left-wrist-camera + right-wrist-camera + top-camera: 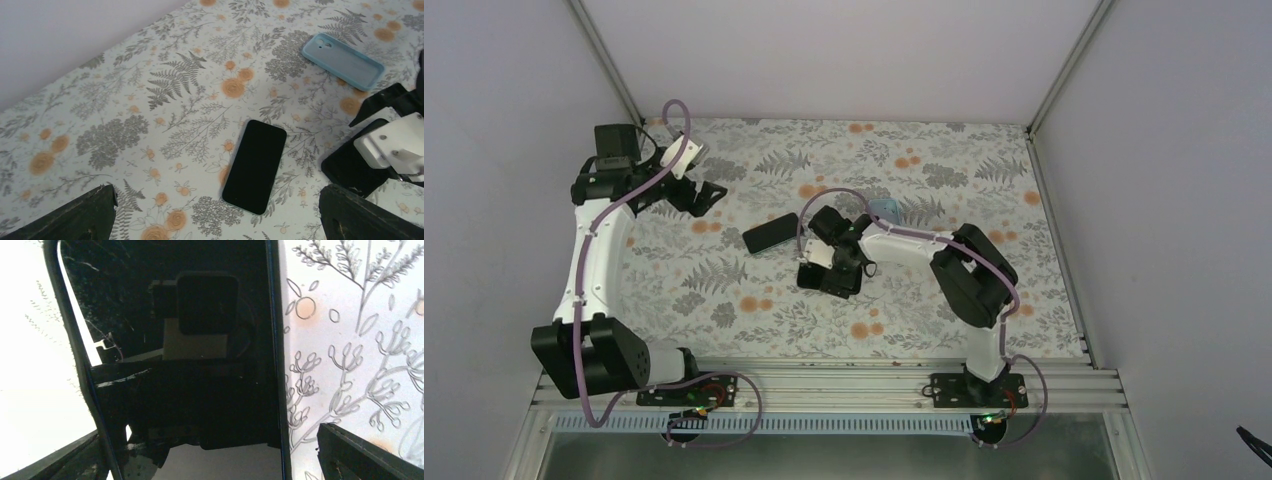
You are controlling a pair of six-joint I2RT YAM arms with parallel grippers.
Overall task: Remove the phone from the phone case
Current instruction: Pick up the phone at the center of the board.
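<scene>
Black-bodied left gripper (707, 193) hovers at the far left, fingers spread wide, grasping nothing. To its right a phone (255, 165) lies flat and bare, dark face up, on the floral cloth (125, 125). Next, the right gripper (832, 280) hangs low over a second glossy black slab (190, 340), fingers apart and not clenched on it; what that slab is cannot be told. Furthest right, a phone case (344, 61) lies hollow side up, empty, well apart from the phone. Assessment: separation is not done yet; the right gripper should close on the slab beneath it.
</scene>
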